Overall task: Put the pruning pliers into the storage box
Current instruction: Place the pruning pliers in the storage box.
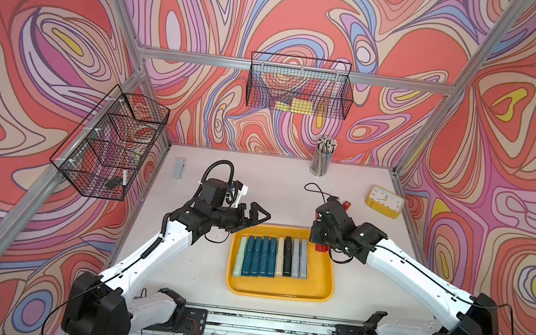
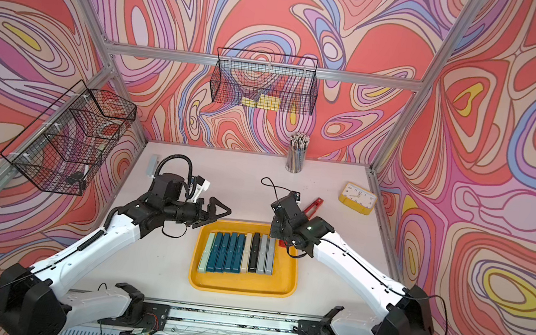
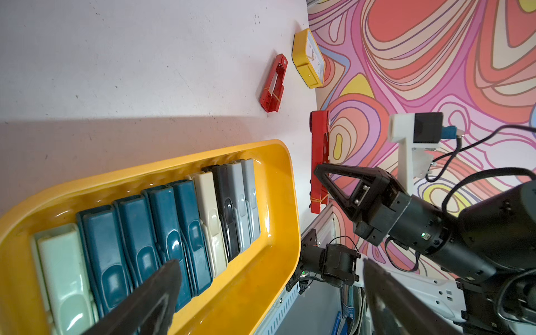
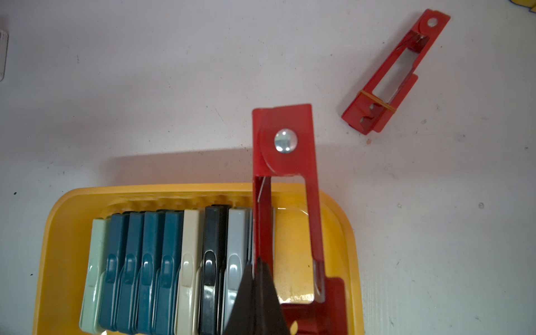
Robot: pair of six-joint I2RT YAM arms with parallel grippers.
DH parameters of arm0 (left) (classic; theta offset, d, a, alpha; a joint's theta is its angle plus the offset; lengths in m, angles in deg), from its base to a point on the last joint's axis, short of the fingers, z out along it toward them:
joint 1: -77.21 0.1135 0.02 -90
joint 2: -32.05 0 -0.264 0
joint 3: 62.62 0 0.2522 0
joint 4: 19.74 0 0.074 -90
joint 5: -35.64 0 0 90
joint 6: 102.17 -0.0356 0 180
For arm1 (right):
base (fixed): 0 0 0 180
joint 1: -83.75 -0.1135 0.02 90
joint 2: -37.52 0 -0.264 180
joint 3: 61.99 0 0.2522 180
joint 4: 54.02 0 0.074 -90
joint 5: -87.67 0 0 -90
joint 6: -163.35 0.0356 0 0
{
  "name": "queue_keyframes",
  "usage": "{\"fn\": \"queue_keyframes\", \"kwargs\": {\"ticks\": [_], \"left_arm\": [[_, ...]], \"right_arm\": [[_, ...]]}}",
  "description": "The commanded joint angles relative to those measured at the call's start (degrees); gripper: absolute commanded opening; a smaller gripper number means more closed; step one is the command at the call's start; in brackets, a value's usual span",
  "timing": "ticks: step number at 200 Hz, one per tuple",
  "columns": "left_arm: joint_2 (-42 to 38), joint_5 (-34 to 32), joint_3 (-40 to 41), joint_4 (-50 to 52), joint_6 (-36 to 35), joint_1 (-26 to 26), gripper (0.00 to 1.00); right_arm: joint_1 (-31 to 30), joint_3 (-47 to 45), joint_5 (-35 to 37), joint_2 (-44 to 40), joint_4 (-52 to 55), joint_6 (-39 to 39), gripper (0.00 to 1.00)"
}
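Nine pruning pliers (image 1: pixel 272 257) sit in the storage box (image 1: pixel 278 295), my right gripper (image 4: pixel 258 269) clamps a red pair (image 4: pixel 285 139) above it, my left gripper (image 3: pixel 269 265) gapes empty, and a second red pair (image 4: pixel 394 72) and a grey pair (image 1: pixel 179 168) lie outside.

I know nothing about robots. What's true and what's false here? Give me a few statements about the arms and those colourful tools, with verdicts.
1. The right gripper is clamped on a red pliers. True.
2. The left gripper is holding a blue tool. False: it is open and holds nothing.
3. All the pliers are in the storage box. False: a second red pliers lies on the table near the yellow clock, and a grey pliers lies far off to the left.
4. Four teal pliers lie side by side in the storage box. True.
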Motion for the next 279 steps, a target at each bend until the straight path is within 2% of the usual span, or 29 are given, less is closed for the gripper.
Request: {"fn": "queue_keyframes", "kwargs": {"ticks": [1, 102, 195, 279], "left_arm": [[-1.41, -0.46, 0.98, 0.94, 0.79, -0.68, 0.99], [-1.7, -0.34, 3.69, 1.62, 0.55, -2.6, 0.99], [-3.34, -1.35, 5.63, 2.04, 1.64, -4.48, 0.99], [-4.02, -2.49, 7.25, 1.3, 3.15, -5.26, 0.99]], "right_arm": [[-1.84, -1.22, 3.13, -1.68, 0.66, 3.96, 0.0], [-9.08, -7.83, 6.54, -2.99, 0.49, 12.2, 0.0], [-9.7, -14.86, 5.81, -3.56, -4.48, 14.26, 0.0], [-9.73, -16.56, 5.14, -0.12, -8.69, 13.03, 0.0]]}}
